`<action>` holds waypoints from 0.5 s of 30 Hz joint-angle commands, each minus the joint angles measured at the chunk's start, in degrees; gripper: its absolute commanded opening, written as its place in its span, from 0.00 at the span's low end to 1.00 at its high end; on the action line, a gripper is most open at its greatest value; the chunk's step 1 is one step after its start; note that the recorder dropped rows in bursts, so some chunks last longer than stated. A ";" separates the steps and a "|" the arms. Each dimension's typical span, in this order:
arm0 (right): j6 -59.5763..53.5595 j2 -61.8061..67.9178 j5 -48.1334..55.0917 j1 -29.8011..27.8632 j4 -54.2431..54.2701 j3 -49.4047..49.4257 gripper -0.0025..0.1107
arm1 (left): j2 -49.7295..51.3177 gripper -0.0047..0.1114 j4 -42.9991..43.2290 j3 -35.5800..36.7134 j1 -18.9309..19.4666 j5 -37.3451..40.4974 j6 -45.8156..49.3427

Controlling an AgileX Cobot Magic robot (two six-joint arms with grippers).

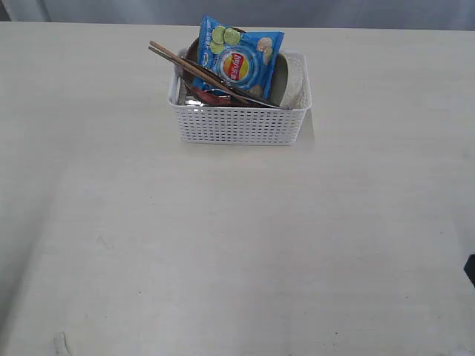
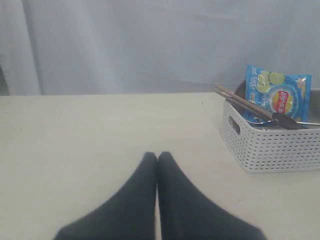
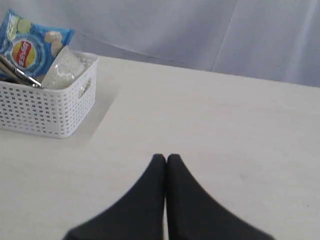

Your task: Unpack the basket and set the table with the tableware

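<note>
Chopsticks across chip bag — in basket

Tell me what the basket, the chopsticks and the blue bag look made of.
The basket looks like moulded white plastic, matte, with regular grid holes. The chopsticks seem wooden: plain brown, dull. The blue bag looks like thin glossy printed film, crinkled.

setting: lab-like test bench | evidence: wide pale table, plain grey curtain backdrop behind it
</note>
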 commanded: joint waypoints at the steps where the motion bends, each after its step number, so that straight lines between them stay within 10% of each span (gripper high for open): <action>1: -0.29 -0.34 -7.52 -0.35 -0.49 0.14 0.02 | -0.21 0.04 -0.18 0.16 -0.06 -0.61 0.02; 15: -0.69 -0.34 -26.26 -0.35 -0.49 0.14 0.02 | -0.21 0.04 -0.18 0.16 -0.06 -0.61 0.02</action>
